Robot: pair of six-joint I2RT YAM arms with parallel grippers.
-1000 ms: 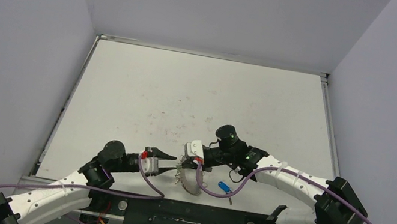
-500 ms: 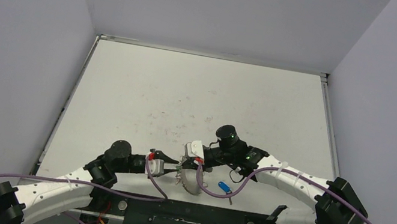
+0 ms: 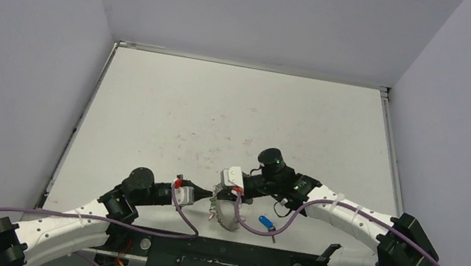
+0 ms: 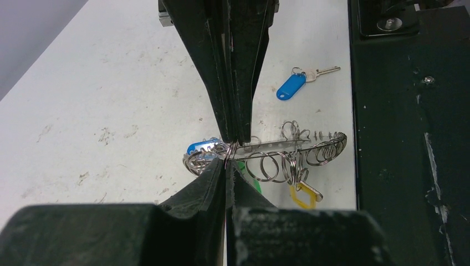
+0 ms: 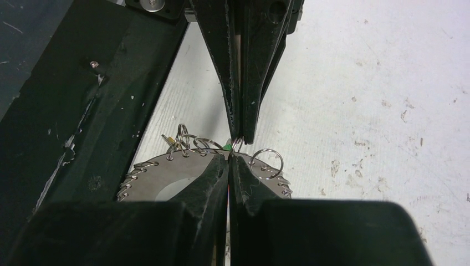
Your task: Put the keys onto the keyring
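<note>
The keyring (image 3: 224,219) sits in the lower middle of the overhead frame, gripped between both claws. The left gripper (image 4: 228,149) is pinched fully closed on one wire loop at the ring's edge, and the right gripper (image 5: 235,146) is clamped the same way on a small loop. In the left wrist view the ring shows almost edge-on. Its long axis runs left to right and rises slightly rightward, and a yellow tag (image 4: 305,194) hangs below it. A loose blue-tagged key (image 4: 292,85) lies on the table (image 4: 111,83) at the upper right, its blade pointing right.

Left end effector (image 4: 229,147), right end effector (image 5: 235,145) clamped (tips adjacent)
</note>
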